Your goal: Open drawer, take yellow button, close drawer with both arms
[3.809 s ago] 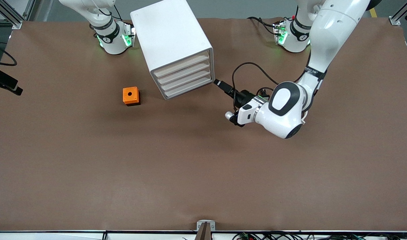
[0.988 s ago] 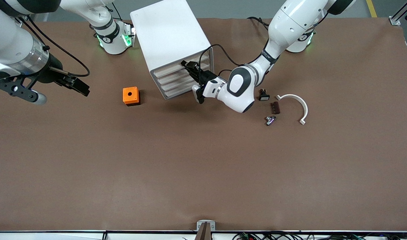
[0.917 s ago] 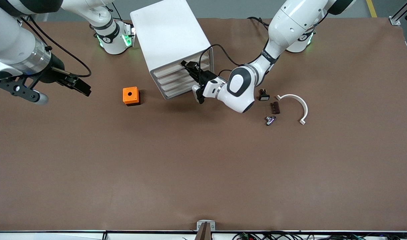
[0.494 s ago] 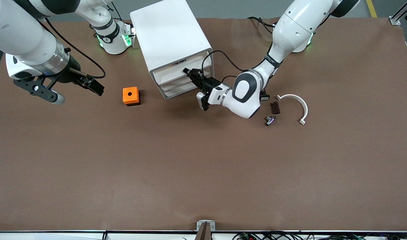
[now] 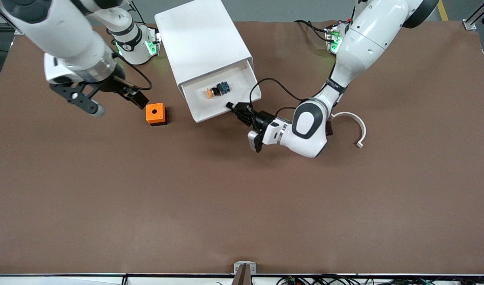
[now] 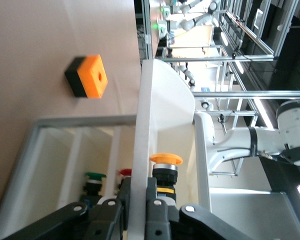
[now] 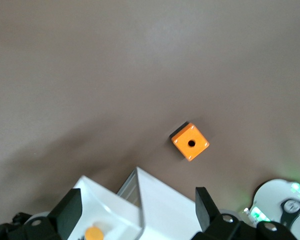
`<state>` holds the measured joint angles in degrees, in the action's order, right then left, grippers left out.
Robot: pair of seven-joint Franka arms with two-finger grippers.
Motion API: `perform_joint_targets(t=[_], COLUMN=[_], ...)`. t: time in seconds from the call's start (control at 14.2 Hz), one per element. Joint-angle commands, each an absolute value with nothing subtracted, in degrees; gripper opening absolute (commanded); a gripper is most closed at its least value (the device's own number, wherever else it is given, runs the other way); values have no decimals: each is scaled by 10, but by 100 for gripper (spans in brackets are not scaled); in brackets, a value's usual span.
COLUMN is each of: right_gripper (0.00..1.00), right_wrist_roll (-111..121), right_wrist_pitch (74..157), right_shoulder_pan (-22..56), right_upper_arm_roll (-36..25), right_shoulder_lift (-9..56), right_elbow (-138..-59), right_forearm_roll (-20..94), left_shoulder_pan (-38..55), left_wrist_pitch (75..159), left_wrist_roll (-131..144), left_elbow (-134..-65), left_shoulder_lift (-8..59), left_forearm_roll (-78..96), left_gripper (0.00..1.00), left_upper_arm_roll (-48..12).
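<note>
The right arm's tool (image 5: pixel 137 99) hangs over the bench (image 5: pixel 242 206), at about 10 o'clock from the orange box (image 5: pixel 155 113) in the front view; its two fingers stand wide apart and it holds nothing; the right wrist view shows the orange box lying on the bench out past those spread fingers.

The orange box has a round hole in its top; it sits at about 8 o'clock from the white cabinet (image 5: pixel 202 39), near it but not touching.

The cabinet's top drawer (image 5: pixel 204 114) sticks far out and is open; the button (image 5: pixel 216 90) lies on its side in the drawer, close to the middle; its orange cap points to about 8 o'clock and its bluish end to about 2 o'clock.

The left arm's tool (image 5: pixel 233 107) is at the drawer's front wall, at about 4 o'clock from the button; its fingers pinch that thin white wall, one on each side, as the left wrist view shows.

A white curved piece (image 5: pixel 357 126) lies on the bench at about 3 o'clock from the left arm's tool, well apart from the drawer.
</note>
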<state>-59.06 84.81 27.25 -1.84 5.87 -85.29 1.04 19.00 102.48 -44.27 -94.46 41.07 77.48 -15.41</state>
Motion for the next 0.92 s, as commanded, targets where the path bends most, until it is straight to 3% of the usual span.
perform_joint_targets(t=[0.0,0.28,0.42,0.49,0.56,0.85], right_gripper=[100,100,100,100,100,100], right_wrist_roll=[-683,-830,-894,-916,-932,-1006], right_wrist_pitch=[857,882,911,926,944,1008], right_shoulder_pan=[320,373,392,405,417,446], right_upper_arm_roll=[-22,-22,-22,-22,-22,-22], right_shoulder_lift=[74,97,115,127,143,190], right_elbow=[-851,-851,-851,-851,-851,-851], right_forearm_roll=[11,34,54,56,57,57], left_shoulder_pan=[174,163,163,163,161,127], left_wrist_pitch=[1032,1032,1031,1031,1031,1029], left_wrist_roll=[-432,-434,-432,-425,-401,-330], left_elbow=[-897,-888,-887,-887,-885,-834], left_shoulder_lift=[439,441,439,439,435,432], left_forearm_roll=[772,772,771,762,731,652], left_gripper=[5,8,27,57,100,100], left_upper_arm_roll=[-151,-151,-151,-149,-149,-149])
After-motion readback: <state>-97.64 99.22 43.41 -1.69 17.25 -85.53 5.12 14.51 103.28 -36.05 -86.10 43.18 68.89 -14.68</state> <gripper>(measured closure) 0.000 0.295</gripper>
